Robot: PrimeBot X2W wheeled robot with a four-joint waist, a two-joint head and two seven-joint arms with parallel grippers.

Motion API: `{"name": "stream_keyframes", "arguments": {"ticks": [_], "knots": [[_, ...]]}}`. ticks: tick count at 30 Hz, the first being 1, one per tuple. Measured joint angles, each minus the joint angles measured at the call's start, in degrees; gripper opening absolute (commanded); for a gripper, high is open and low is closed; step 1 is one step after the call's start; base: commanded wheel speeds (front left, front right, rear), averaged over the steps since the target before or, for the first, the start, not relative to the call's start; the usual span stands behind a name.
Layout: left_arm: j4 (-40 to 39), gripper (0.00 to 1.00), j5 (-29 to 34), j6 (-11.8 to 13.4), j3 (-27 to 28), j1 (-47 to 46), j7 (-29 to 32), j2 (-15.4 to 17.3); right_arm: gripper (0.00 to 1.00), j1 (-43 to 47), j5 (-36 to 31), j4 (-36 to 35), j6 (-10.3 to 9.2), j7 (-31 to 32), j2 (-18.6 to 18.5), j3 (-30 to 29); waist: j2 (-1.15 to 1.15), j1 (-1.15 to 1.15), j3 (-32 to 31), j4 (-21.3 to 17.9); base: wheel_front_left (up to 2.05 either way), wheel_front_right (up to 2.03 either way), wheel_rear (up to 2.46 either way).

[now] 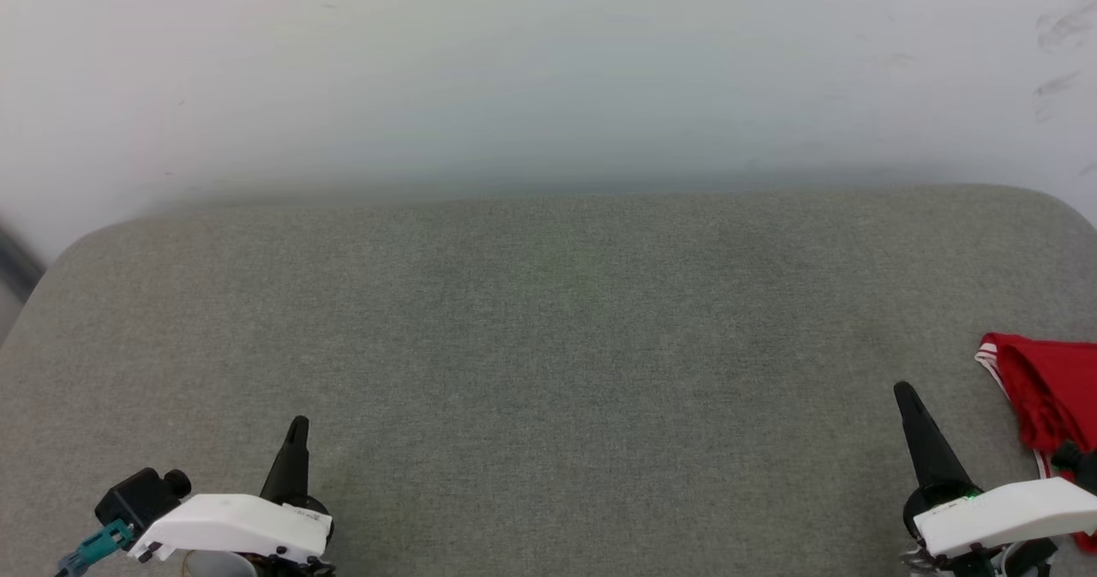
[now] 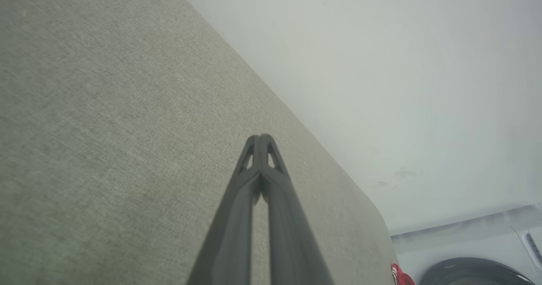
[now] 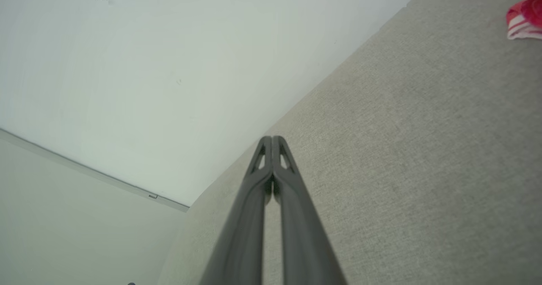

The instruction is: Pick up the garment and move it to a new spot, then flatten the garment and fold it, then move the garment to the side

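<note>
The garment [image 1: 1050, 397] is a bunched red cloth with red-white striped trim, lying at the far right edge of the grey padded surface [image 1: 548, 345] and partly cut off by the head view's border. A corner of it shows in the right wrist view [image 3: 525, 16] and a sliver in the left wrist view [image 2: 400, 275]. My right gripper [image 1: 902, 391] is shut and empty, its tip just left of the garment, not touching it. My left gripper [image 1: 297, 425] sits shut and empty at the lower left, far from the garment. In both wrist views the fingertips [image 2: 262, 139] [image 3: 272, 140] are pressed together.
A pale wall [image 1: 548, 71] rises behind the surface's far edge, with scuff marks at its upper right. The surface has rounded back corners. A dark round object [image 2: 470, 272] sits beyond the surface's end in the left wrist view.
</note>
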Motion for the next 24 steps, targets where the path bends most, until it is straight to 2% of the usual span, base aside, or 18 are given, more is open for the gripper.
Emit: {"name": "stream_keyframes", "arguments": {"ticks": [24], "knots": [[0.2, 0.0, -12.1, -2.6, 3.9, -1.7, 3.7, -2.8, 0.0, -2.7, 15.0, 3.4, 0.0, 0.5, 0.2, -0.9, 0.0, 0.0, 0.5, 0.1, 0.0, 0.0, 0.0]]}}
